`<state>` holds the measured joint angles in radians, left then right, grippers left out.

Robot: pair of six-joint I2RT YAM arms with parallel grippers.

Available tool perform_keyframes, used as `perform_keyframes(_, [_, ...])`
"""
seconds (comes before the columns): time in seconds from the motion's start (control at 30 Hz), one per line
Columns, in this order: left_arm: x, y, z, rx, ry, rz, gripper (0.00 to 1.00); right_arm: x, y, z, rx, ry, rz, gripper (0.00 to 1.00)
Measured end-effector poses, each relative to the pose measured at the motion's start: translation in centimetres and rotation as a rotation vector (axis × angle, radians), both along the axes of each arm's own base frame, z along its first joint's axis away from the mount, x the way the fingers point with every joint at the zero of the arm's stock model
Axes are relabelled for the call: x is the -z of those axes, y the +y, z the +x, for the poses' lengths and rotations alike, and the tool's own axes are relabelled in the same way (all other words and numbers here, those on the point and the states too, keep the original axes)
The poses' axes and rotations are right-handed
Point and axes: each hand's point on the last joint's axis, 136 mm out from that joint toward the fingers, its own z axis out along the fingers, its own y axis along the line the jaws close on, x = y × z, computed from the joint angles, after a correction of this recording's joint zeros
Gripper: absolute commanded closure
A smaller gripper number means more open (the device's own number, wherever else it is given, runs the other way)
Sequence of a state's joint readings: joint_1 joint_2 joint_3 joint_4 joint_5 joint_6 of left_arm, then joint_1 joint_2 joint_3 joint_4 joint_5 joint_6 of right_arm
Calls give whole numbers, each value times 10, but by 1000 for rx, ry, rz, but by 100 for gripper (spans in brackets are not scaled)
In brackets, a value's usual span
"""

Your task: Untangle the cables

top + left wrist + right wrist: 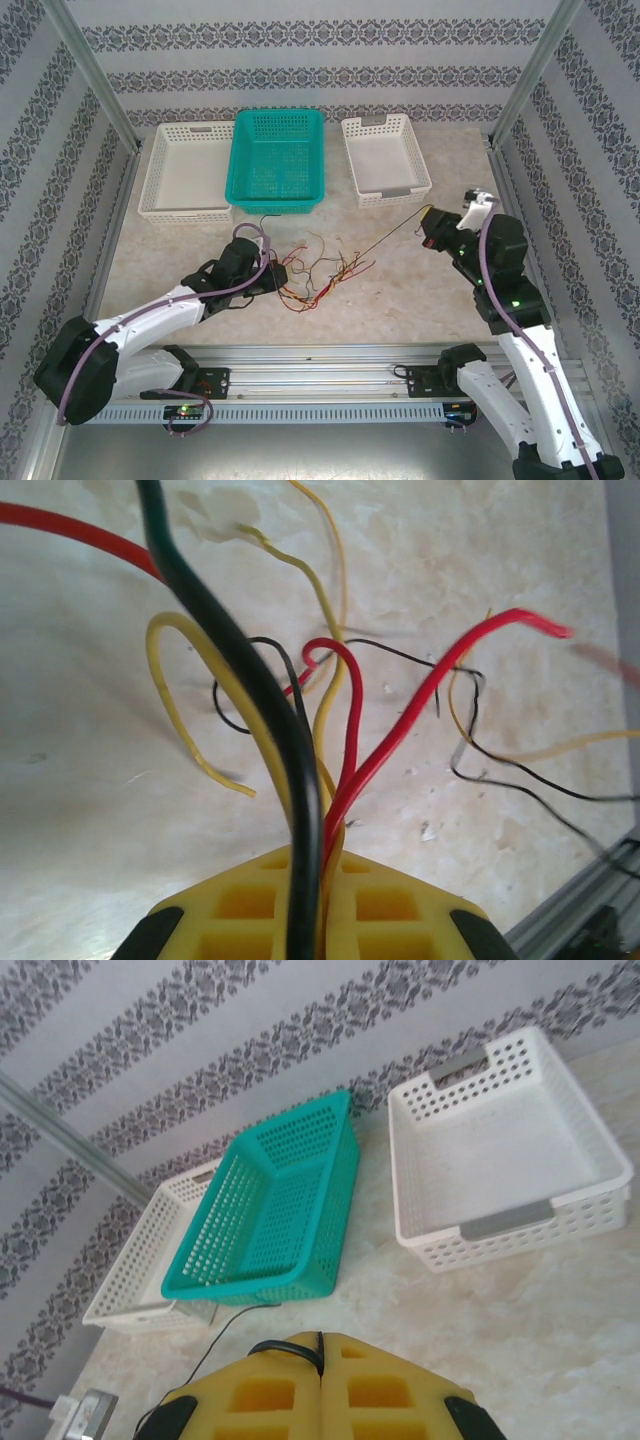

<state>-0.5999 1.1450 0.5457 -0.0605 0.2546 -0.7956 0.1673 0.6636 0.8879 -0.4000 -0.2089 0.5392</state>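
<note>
The cables (318,275) lie as a loose tangle of red, yellow and black wires on the table's middle. My left gripper (272,272) sits at the tangle's left end. In the left wrist view it (322,855) is shut on a bunch of black, red and yellow cables (300,770) that fan out over the table. One thin black cable (385,238) runs taut from the tangle up to my right gripper (428,228), which hovers at the right. In the right wrist view this gripper (322,1338) is shut on the black cable (275,1345), which loops out to the left.
Three baskets stand at the back: a white one (190,170) on the left, a teal one (278,160) in the middle, a white one (385,157) on the right. A metal rail (330,355) runs along the near edge.
</note>
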Motion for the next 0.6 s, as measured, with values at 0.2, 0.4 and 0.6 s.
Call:
perform_keyframes(0.2, [-13,17,-2,11,-48,114,100,-7,-30,-7,103,51,-3,100])
perform_keyframes(0.4, [-17,39,-4,-32,-73,202,100,-12,-47,-14,181,75,1,100])
perform_keyframes(0.6, [-17,48,0,-63,-82,252,100,-8,-51,-20,205,92,1,100])
